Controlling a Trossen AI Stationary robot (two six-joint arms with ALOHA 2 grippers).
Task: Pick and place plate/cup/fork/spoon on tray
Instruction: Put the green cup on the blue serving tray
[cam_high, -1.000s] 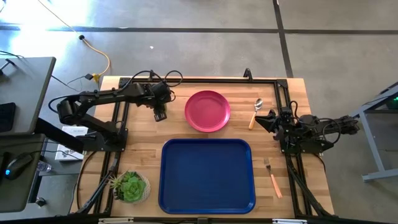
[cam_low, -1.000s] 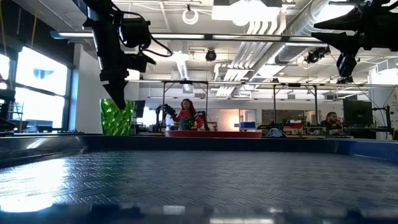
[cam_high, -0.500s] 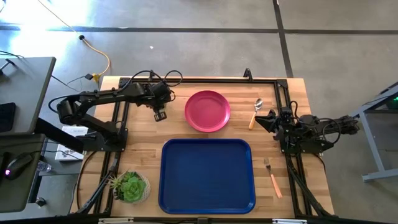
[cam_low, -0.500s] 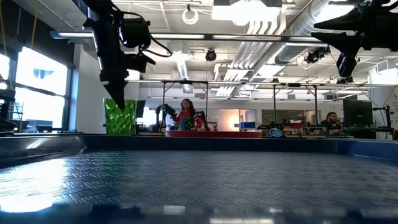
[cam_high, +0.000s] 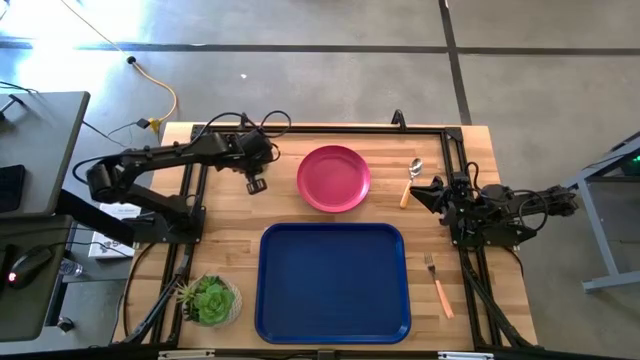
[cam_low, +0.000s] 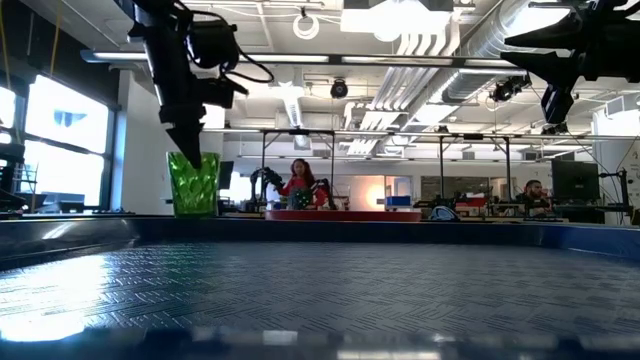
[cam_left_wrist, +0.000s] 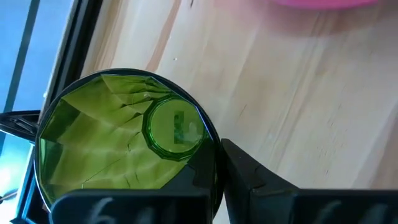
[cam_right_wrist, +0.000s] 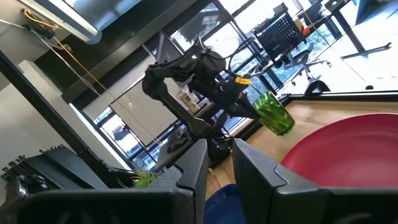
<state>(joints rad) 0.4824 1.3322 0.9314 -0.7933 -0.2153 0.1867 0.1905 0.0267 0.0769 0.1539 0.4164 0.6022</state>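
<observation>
Left gripper (cam_high: 256, 185) closed since a second ago, now pinching cup (cam_low: 194, 185) rim, left of plate (cam_high: 334, 178). Tray (cam_high: 334, 283) empty, bare wood between. Right gripper (cam_high: 418, 194) waits beside spoon (cam_high: 411, 181), fingers slightly apart.

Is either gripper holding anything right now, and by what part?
The left gripper is shut on the cup's rim wall, one finger inside it and one outside. The right gripper waits beside the spoon, holding nothing.

High view straight down; low view table-level; only the low shows cup (cam_high: 257, 185).
</observation>
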